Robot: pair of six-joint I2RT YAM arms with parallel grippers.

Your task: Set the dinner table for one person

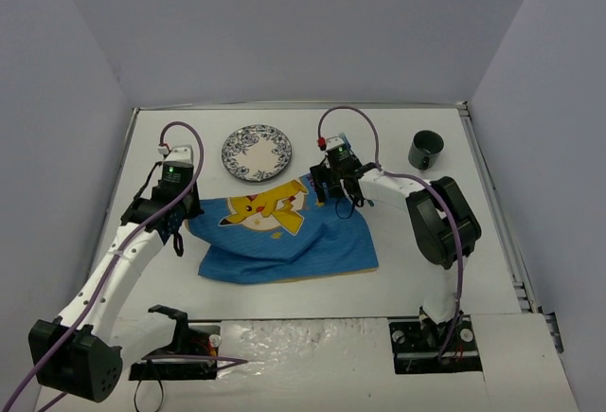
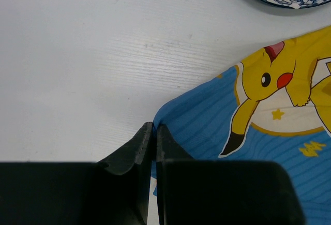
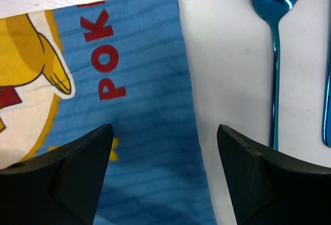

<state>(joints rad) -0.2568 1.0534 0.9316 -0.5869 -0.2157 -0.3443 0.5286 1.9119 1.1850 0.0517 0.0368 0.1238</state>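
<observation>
Tension mattered, we judged: with the left gripper (image 2: pixel 154 129) pinching a corner of the rumpled blue cartoon-printed cloth placemat (image 1: pixel 284 246) at the middle of the large white rectangular dinner table (image 1: pixel 312 300), the spread right gripper (image 3: pixel 164 132) needed to clamp the opposite edge before pulling flat.

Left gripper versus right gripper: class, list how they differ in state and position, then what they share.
The left gripper is shut, pinching the blue placemat's left corner; the right gripper is open, gripping nothing. The left gripper sits at the placemat's left edge, the right gripper over its right edge, beside a blue spoon. Both are dark and point down at the table.
</observation>
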